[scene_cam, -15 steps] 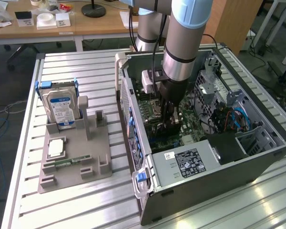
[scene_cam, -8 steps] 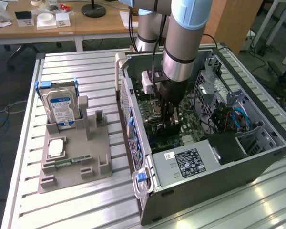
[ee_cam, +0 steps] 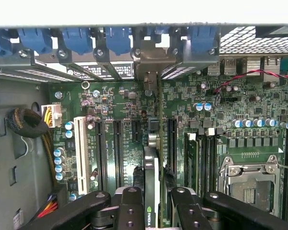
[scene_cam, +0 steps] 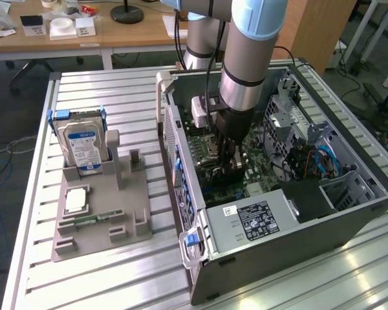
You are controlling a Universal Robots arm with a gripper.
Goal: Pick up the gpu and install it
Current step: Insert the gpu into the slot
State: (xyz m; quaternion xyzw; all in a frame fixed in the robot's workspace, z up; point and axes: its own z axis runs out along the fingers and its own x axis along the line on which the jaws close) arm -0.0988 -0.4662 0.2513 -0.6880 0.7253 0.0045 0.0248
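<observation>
Bench (scene_cam: pixel 116 90): slatted metal, free room around the case.
Computer case (scene_cam: pixel 349 213): side open; walls and drive cage box in the arm.
Motherboard (ee_cam: pixel 125 158): upright slots and memory sticks flank a narrow lane.
Gripper (ee_cam: pixel 152 211): jaws closed on the gpu's top edge.
Gpu (ee_cam: pixel 152 182): edge-on and upright over the motherboard, slim, black with green board.

hidden: my hand (scene_cam: pixel 235 157) sits deep in the case (scene_cam: pixel 349 200), fingertips masked by my own arm | cut off: the gpu (ee_cam: pixel 152 191) runs out of the wrist frame edge-on between my fingers (ee_cam: pixel 129 211) | too small: hard drive (scene_cam: pixel 82 147) label print | unclear: whether the card touches its slot
</observation>
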